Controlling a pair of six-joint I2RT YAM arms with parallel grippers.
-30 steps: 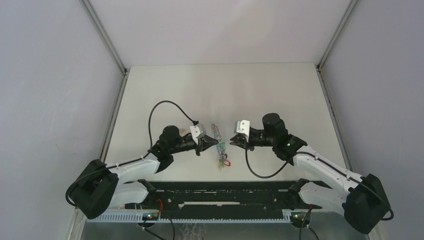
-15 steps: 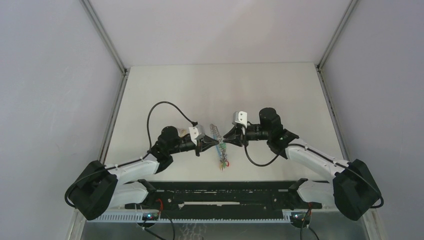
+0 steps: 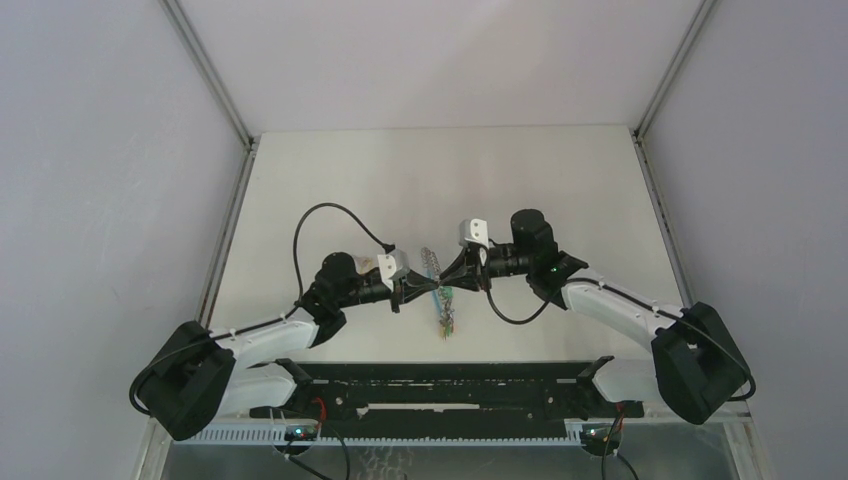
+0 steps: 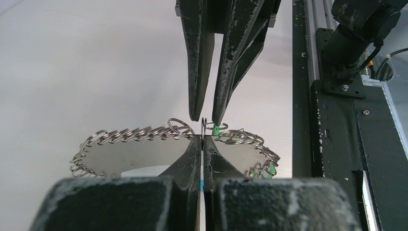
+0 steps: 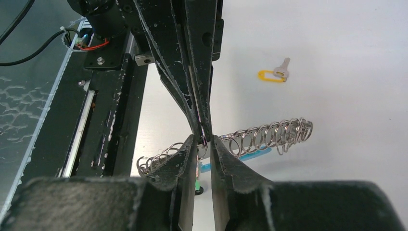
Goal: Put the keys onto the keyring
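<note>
**Both hands meet at the keyring, mid-desk**

The keyring [image 3: 437, 292] is a long string of linked silver rings with a strip of blue along it. It lies roughly midway between the desk's left and right edges, rather nearer the near edge than the far one. In the left wrist view it curves in an arc [image 4: 139, 134] over the pale desk [image 3: 520, 180].

The left hand [image 4: 202, 139] has its fingers pressed tight together, pinching one small ring of that string. The right hand [image 5: 204, 142] comes in from the opposite side, tip to tip with it. Its fingers are a narrow gap apart (nothing looks clamped), with the pinched ring standing between them. A green piece [image 4: 217, 128] shows just beside one right fingertip; I cannot tell what it belongs to.

Further out, the yellow-headed key [image 5: 273, 74] lies flat on the desk, well apart from the keyring, on its left side.
</note>
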